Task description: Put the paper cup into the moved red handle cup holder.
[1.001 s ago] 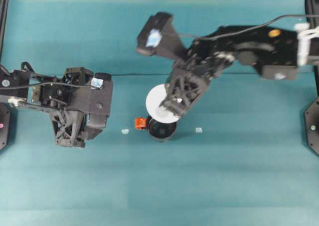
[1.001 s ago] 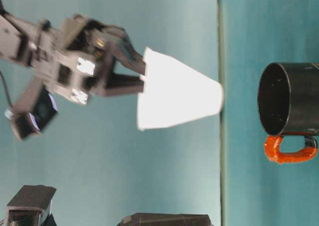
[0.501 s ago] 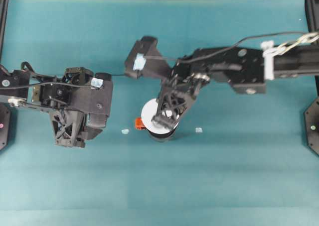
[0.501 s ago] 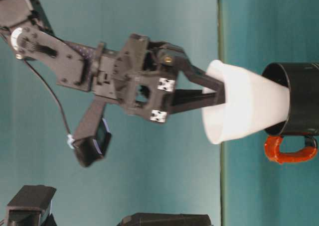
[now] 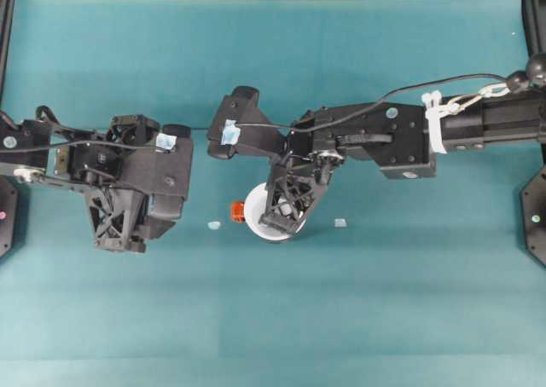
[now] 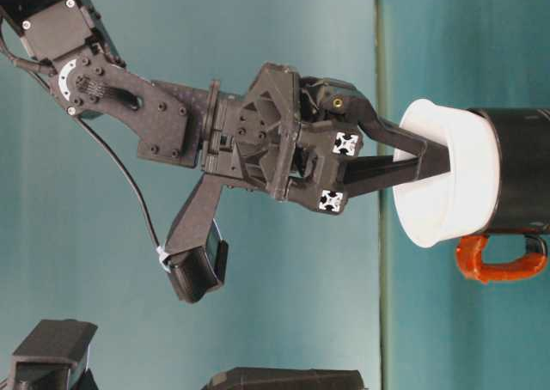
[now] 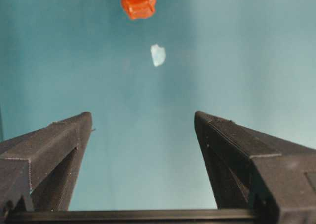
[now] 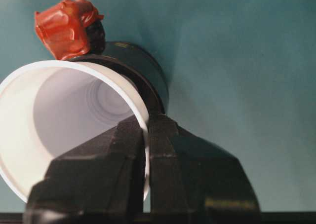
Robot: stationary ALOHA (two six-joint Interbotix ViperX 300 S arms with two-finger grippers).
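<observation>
1. Over on the left, the left gripper (image 5: 119, 233) hangs above the teal table (image 5: 384, 302), its matte black fingers (image 7: 49, 150) spread wide with nothing between them.
2. A small pale scrap (image 5: 214, 225) lies on the cloth beside the red-orange handle (image 5: 238, 211).
3. The paper cup (image 6: 447, 184), smooth white and tapering, sits nested in the glossy black red handle cup holder (image 6: 520, 171), its wide rim standing proud above it.
4. The right gripper (image 8: 146, 135) pinches the cup's rim, one finger inside, one outside.
5. Another scrap (image 5: 340, 222) lies to the right.
</observation>
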